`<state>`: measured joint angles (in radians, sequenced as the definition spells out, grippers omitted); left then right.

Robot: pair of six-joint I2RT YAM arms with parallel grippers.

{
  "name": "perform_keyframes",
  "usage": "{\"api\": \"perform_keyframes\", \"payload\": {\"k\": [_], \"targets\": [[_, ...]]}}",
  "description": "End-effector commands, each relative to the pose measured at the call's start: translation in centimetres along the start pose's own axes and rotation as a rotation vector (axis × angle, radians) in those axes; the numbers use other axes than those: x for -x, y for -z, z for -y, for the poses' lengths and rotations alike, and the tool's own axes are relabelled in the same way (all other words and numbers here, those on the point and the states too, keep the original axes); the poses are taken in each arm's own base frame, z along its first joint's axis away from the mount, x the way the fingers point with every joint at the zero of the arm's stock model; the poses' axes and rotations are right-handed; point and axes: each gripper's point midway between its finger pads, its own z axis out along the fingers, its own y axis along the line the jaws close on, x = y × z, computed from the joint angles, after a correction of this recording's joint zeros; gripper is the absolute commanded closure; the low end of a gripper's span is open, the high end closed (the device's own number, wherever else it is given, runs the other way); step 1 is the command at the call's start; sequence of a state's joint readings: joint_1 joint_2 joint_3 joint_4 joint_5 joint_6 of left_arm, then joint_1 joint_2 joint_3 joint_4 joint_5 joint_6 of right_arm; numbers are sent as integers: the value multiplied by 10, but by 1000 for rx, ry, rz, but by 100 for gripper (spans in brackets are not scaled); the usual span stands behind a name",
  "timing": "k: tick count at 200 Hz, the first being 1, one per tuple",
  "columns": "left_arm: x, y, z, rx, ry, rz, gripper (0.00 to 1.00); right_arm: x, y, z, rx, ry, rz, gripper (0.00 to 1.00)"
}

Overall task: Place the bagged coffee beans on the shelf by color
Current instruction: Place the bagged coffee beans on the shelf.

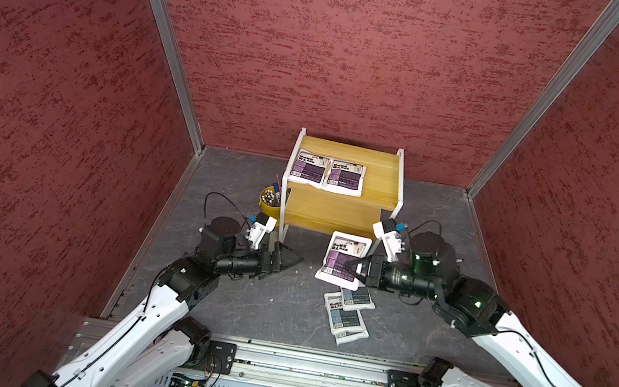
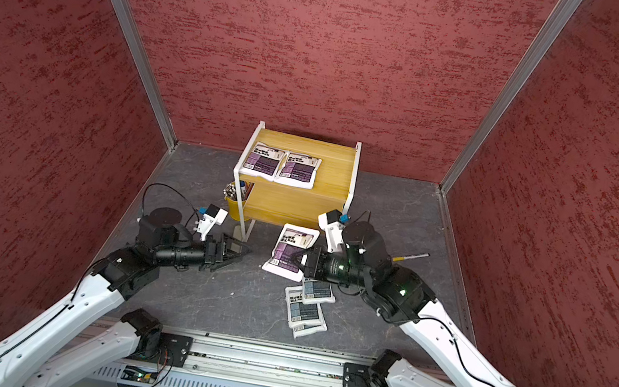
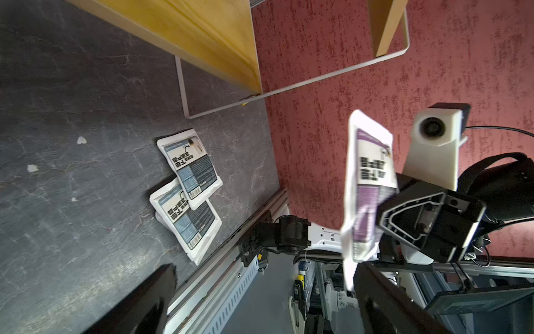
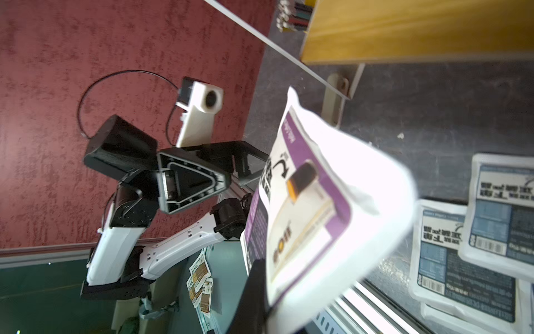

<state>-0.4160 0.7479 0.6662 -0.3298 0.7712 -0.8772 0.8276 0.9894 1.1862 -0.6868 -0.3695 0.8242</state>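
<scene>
Barely visible bottom grey-blue pouch (image 1: 354, 337)

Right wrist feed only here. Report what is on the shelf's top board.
Observer: Two purple pouches lie side by side on the shelf's top board, nearer the pen bucket.
Operator: Now the lower board.
Observer: Its visible part is bare.
Operator: Check behind my right arm.
Observer: A thin pen-like stick lies on the table there.
</scene>
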Motion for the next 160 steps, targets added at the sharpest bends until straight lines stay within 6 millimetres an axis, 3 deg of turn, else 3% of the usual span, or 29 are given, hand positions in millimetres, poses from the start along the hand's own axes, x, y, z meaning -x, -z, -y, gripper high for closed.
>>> {"api": "perform_keyframes", "payload": {"k": [1, 28, 54, 110, 120, 160], "targets": [[11, 15, 54, -128, -50, 7, 0, 13, 23, -21, -43, 89, 3, 93], [24, 25, 82, -160, -83, 14, 0, 45, 40, -54, -38, 151, 48, 93], [33, 28, 90, -168, -96, 18, 0, 80, 48, -65, -44, 177, 94, 93], [47, 30, 90, -171, -100, 25, 0, 161, 54, -56, -19, 141, 164, 94], [50, 30, 92, -177, -108, 24, 0, 176, 47, -47, -26, 125, 155, 94], [62, 31, 96, -171, -130, 35, 0, 208, 56, -30, -24, 88, 159, 94]]}}
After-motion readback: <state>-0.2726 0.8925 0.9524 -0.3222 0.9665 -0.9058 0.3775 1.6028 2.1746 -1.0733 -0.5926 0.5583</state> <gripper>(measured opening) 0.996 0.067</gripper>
